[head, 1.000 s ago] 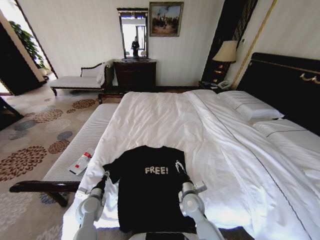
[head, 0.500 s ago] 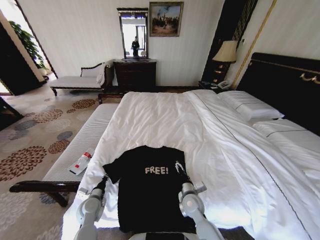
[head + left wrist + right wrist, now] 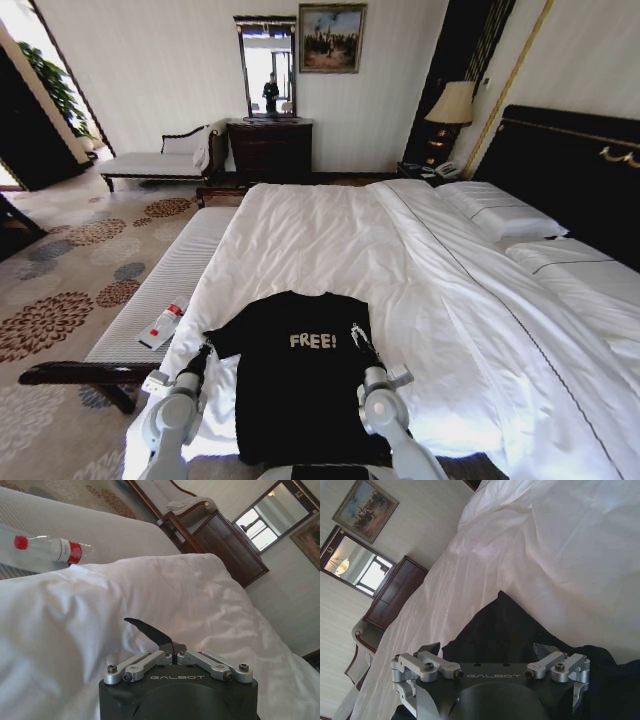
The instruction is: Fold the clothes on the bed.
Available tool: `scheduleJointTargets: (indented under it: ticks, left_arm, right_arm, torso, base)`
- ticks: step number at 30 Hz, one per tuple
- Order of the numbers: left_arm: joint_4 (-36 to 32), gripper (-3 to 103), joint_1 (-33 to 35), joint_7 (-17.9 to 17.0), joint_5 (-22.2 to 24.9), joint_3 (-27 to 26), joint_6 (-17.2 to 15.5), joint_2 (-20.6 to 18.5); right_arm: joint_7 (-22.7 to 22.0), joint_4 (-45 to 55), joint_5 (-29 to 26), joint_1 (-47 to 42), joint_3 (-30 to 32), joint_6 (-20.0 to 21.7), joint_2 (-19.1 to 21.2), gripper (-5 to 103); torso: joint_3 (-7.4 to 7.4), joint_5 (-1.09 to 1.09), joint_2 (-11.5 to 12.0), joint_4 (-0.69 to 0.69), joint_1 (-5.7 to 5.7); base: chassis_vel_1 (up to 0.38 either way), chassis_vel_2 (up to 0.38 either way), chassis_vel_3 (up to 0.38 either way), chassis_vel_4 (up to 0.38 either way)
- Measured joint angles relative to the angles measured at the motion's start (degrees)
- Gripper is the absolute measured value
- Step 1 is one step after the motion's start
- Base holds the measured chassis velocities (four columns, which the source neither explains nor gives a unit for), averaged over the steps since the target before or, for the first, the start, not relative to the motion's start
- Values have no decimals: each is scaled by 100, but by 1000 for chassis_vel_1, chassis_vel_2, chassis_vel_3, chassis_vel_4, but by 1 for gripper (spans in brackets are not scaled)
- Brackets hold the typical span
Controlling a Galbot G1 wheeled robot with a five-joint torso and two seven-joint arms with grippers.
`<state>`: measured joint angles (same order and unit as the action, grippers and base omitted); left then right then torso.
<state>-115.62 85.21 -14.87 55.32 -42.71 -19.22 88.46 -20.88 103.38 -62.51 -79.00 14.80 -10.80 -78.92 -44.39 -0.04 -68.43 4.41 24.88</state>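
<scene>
Bedroom with patterned carpet (image 3: 60,290) on the left, dark dresser (image 3: 268,150) with a mirror against the far wall, a painting (image 3: 332,38) above, and a lamp (image 3: 452,103) beside the tall dark headboard. Across most of the head view, the large bed (image 3: 330,230) with white duvet, pillows at the right. On the near edge of the duvet, spread flat with the chest up, the black T-shirt (image 3: 300,380), small against the bed, white "FREE!" lettering readable, only the left short sleeve laid out to the side. At the outer tip of the shirt's left sleeve, the left gripper (image 3: 203,353), low over the duvet; in the left wrist view its fingers (image 3: 150,629) pressed together on the black sleeve's tip, with white cloth beyond them and a pointed piece of black cloth sticking out from between them. At the right sleeve, the right gripper (image 3: 358,333), low over the shirt; in the right wrist view its fingers (image 3: 543,651) spread wide apart, the black cloth (image 3: 510,630) lying just in front and between them, not pinched. Off the bed's left edge, near the left gripper but apart from it, a clear plastic bottle (image 3: 162,325) with red cap and red label, lying on its side.
</scene>
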Motion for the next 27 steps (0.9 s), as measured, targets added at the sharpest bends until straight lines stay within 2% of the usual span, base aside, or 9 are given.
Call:
scheduleJointTargets:
  ticks: [4, 10, 18, 27]
  left_arm:
    - [-69, 0, 25, 293, -566, 353, 183, -45]
    - [97, 0, -44, 598, -1085, 883, 324, -143]
    - [371, 0, -185, 1006, -1469, 1559, 501, -249]
    - [751, 0, -315, 1095, -1629, 1861, 555, -278]
  right_arm:
    - [5, -15, 11, 20, -8, -5, -12, 100]
    - [9, -8, 20, 47, 9, -6, -6, 100]
    - [9, -31, 27, 72, 18, -6, -8, 100]
    - [9, -139, 45, 133, 9, -6, -35, 100]
  torso:
    - [0, 0, 0, 0, 0]
    - [0, 0, 0, 0, 0]
    - [0, 0, 0, 1, 0]
    - [0, 0, 0, 0, 0]
  base:
    - [0, 0, 0, 0]
    - [0, 0, 0, 0]
    - [0, 0, 0, 0]
    - [0, 0, 0, 0]
